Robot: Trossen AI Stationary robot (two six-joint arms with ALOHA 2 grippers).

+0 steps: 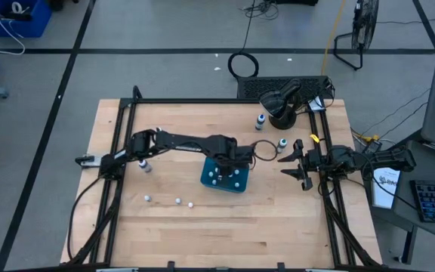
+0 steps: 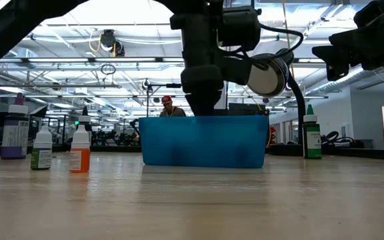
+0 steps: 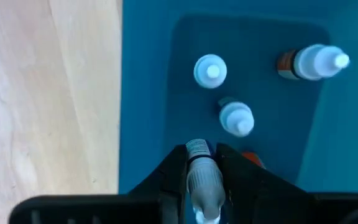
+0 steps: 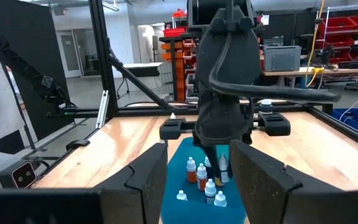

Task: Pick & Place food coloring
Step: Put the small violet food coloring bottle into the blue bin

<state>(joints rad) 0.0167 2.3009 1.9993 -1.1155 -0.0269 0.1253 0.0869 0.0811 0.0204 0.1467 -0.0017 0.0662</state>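
A wooden table (image 1: 278, 219) carries a teal tray (image 1: 226, 177), scattered food coloring bottles (image 1: 178, 201) and a black round object (image 1: 281, 113).

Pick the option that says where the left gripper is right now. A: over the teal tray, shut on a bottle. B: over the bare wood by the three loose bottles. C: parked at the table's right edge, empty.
A: the left gripper hangs over the teal tray, shut on a bottle, with other bottles standing below.

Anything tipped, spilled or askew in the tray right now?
One bottle in the teal tray lies tipped on its side; several others there stand upright. No spill visible. The left gripper holds another bottle over the tray.
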